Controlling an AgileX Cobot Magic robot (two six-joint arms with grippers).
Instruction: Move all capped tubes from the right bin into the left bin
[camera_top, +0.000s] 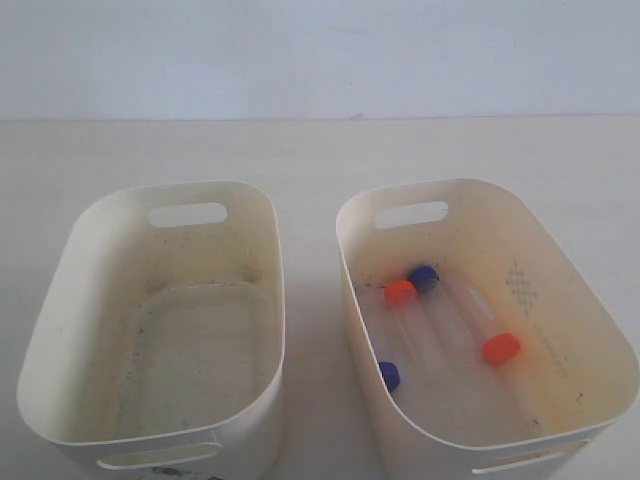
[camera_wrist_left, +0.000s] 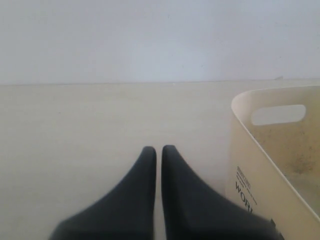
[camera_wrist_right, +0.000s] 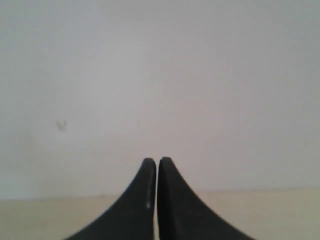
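Several capped tubes lie on the floor of the right bin (camera_top: 590, 330), the one with the dotted diamond patch (camera_top: 520, 288). One orange cap (camera_top: 401, 293) touches a dark blue cap (camera_top: 425, 278) near the back. Another orange cap (camera_top: 500, 348) lies mid-floor, and a second blue cap (camera_top: 389, 375) rests by the near left wall. The left bin (camera_top: 60, 300) holds no tubes; its printed wall (camera_wrist_left: 250, 180) shows in the left wrist view. My left gripper (camera_wrist_left: 158, 150) is shut and empty, beside that bin. My right gripper (camera_wrist_right: 157, 162) is shut, facing the wall. Neither gripper appears in the exterior view.
The two bins stand side by side on a pale tabletop (camera_top: 300, 150) with a narrow gap between them. A plain white wall (camera_top: 320, 50) rises behind the table.
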